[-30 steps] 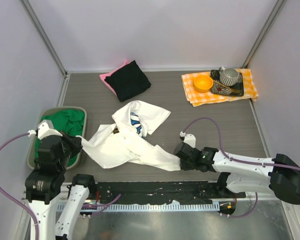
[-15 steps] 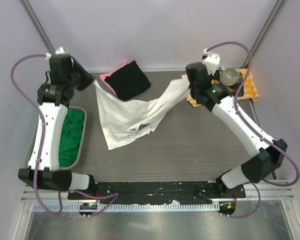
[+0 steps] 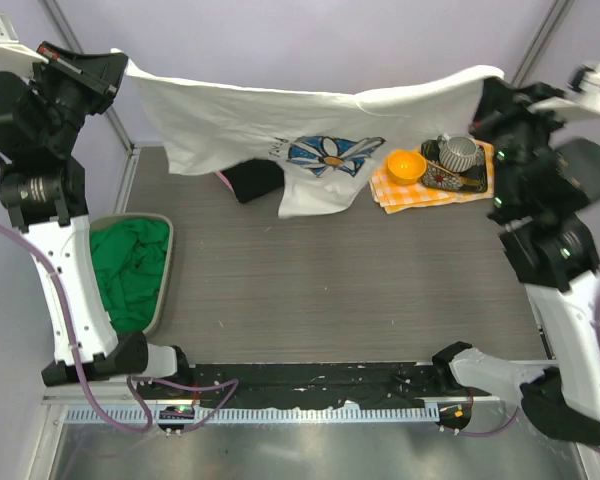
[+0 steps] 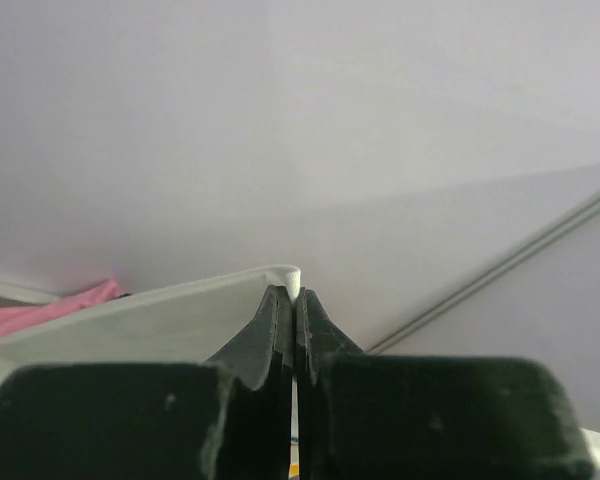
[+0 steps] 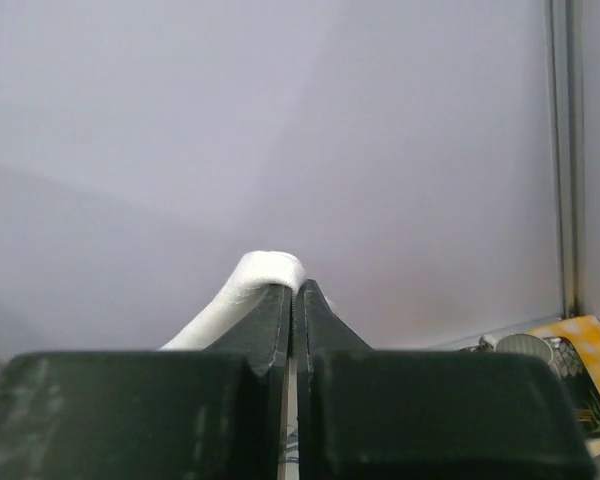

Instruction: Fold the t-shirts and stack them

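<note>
We hold the daisy t-shirt (image 3: pixel 280 120) stretched high over the far counter (image 3: pixel 330 280). The left gripper (image 4: pixel 296 296) and right gripper (image 5: pixel 296 290) each pinch an upper corner, so the cloth hangs flat, presumably for folding.

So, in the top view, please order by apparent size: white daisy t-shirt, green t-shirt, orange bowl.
1. white daisy t-shirt (held nearer the camera, which may enlarge it)
2. green t-shirt
3. orange bowl

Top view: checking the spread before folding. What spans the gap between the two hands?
The daisy tee, stretched in the air from left hand to right hand, as the top view shows.
</note>
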You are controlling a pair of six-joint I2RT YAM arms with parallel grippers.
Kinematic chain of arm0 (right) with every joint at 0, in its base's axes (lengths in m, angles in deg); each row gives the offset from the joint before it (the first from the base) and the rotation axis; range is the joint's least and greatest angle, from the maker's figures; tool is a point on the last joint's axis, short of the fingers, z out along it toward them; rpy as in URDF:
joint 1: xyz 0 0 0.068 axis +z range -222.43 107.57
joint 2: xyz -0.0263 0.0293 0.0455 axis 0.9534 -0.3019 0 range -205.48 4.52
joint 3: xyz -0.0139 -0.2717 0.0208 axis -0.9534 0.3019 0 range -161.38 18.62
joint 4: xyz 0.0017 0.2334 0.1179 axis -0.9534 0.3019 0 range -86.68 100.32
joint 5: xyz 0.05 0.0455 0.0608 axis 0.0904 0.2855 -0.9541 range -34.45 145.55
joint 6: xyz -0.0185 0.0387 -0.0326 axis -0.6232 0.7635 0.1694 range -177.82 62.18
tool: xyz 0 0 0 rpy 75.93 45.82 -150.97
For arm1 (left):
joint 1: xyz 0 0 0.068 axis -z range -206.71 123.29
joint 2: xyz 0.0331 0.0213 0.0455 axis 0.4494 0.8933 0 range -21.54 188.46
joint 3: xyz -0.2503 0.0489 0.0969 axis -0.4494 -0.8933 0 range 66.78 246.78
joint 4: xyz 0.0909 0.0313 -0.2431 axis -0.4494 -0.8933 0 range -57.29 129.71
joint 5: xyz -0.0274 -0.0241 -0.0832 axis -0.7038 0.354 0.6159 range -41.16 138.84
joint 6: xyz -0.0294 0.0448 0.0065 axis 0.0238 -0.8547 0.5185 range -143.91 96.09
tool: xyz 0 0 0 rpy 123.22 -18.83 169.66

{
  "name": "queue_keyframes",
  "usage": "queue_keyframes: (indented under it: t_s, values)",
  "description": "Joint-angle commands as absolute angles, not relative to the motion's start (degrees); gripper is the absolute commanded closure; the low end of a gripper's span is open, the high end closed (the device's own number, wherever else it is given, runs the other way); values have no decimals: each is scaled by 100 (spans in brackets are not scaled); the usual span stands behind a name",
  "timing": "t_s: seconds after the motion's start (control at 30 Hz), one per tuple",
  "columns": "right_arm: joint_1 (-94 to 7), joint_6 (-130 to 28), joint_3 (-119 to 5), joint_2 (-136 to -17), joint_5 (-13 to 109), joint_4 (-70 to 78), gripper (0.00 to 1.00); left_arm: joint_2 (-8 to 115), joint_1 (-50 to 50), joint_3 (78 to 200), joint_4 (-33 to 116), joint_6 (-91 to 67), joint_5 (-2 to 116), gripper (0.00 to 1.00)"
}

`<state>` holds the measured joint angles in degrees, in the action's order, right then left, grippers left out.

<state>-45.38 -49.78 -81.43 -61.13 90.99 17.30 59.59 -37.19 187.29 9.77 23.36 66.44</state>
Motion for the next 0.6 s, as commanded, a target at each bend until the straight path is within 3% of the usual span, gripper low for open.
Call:
queue_keyframes:
  t_s: [0.0, 0.13, 0.3, 0.4, 0.57]
  values:
    - [-4562, -4887, -7553, -5097, 8061, 1798, 99, 5117, -3708, 17620, 1702, 2636, 7353, 100]
    - [-4563, -4218, -6368, -4263, 7375, 2730, 99, 3396, -3708, 14910, 1695, 2620, 7012, 100]
    - [-4571, -3638, -4451, -3347, 6122, 3583, 99, 807, -3708, 11876, 598, 2663, 6213, 100]
    - [-4562, -3506, -3879, -2706, 5329, 4199, 99, -68, -3708, 11205, -325, 2567, 5965, 100]
    - [-4571, -3409, -4079, -2237, 5089, 4893, 99, 8, -3584, 11449, -977, 2294, 6105, 100]
